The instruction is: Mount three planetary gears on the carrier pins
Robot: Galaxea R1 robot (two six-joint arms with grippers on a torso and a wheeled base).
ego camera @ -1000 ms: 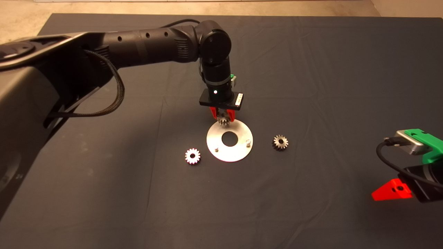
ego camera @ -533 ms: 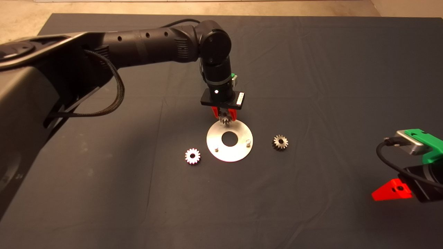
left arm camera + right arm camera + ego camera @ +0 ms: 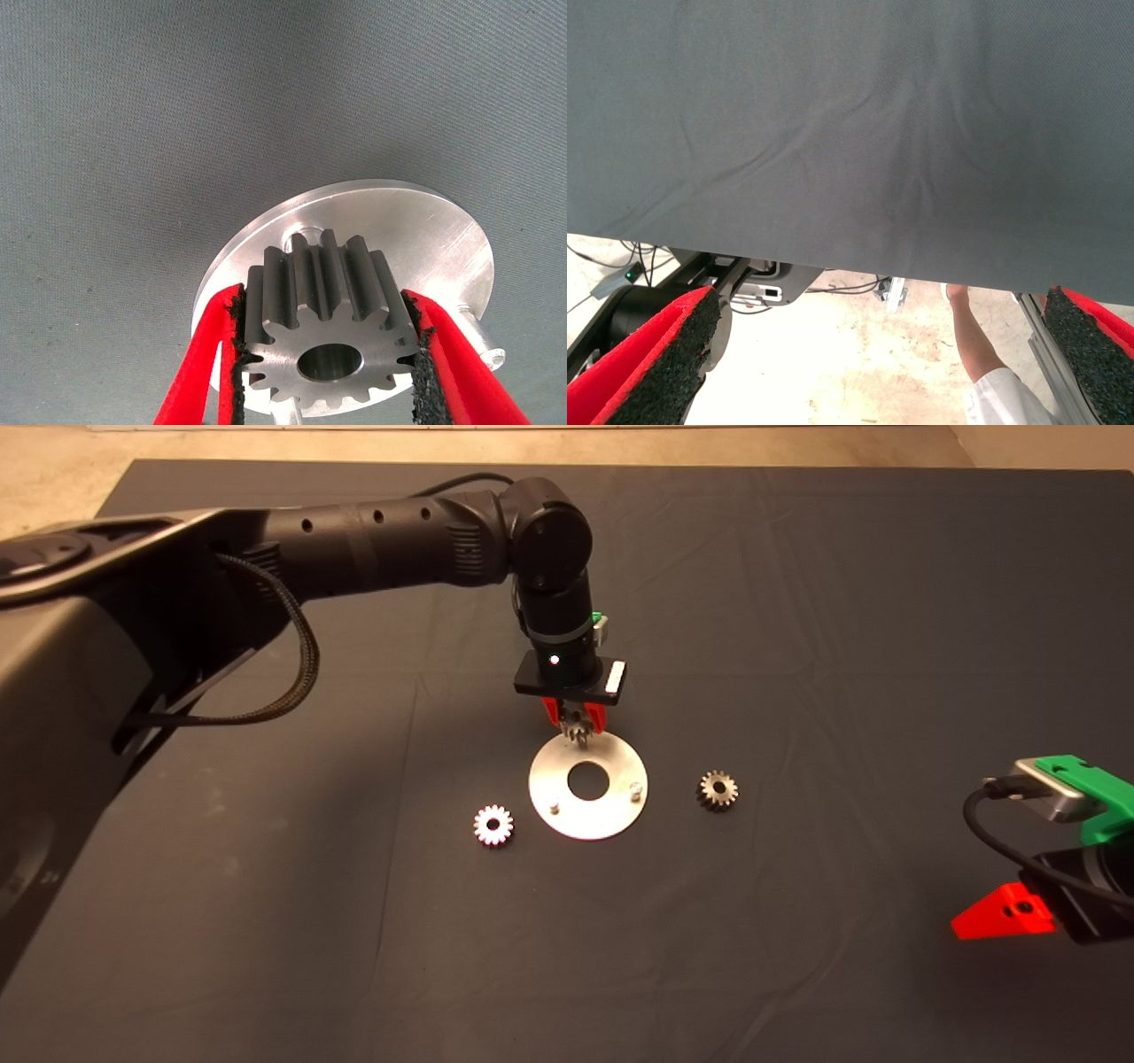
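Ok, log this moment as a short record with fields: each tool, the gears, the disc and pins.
left tool: shut on a gear, over the disc's far edge
held gear: upright, bore up and down, not on a pin
disc: flat on the mat, two bare pins showing in the head view
loose gears: one left of the disc, one right
right tool: open, parked at the lower right

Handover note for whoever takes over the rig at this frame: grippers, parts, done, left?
Left gripper: shut on a planetary gear, held upright over the carrier disc's far rim.
Right gripper: open, parked at the mat's right edge.
Two gears lie on the mat: one left of the disc, one right.
Done: no gear seated; the two near pins are bare.
Left: all three.
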